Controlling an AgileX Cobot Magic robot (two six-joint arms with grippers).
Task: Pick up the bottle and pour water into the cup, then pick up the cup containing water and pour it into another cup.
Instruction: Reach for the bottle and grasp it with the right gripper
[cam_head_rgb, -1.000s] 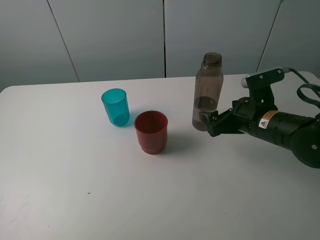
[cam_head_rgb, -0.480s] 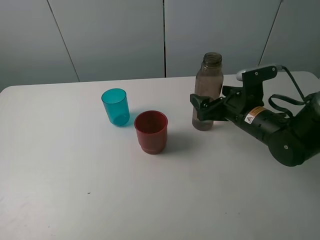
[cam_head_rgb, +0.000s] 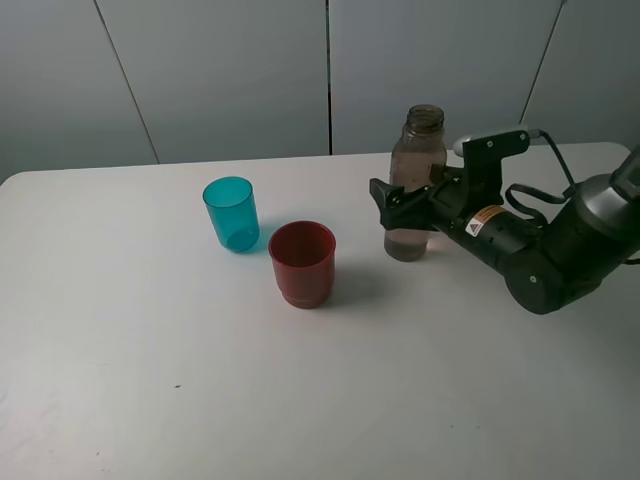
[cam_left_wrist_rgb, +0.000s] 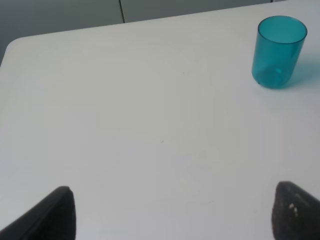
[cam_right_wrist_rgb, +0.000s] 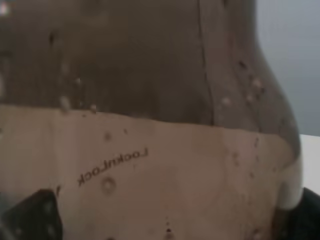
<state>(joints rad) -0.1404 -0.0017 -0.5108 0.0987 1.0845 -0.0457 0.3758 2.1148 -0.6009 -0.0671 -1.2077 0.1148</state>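
Right fingers (cam_head_rgb: 398, 207) advanced, now straddling the bottle (cam_head_rgb: 421, 150), spread wide.

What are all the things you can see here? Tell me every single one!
bottle: one, smoky grey-brown see-through, no cap, partly filled with water, standing upright on the table to the right of the cups
teal cup: one, see-through teal-blue, upright on the table, left of the red cup and a bit farther back
red cup: one, dark red, upright on the table, between the teal cup and the bottle, nearer the front
table: one, white, under everything
wall panels: several, grey, behind the table
right gripper: one, black, open, with its jaws on either side of the bottle's lower half
left gripper: one, black, open, over bare table, apart from the teal cup
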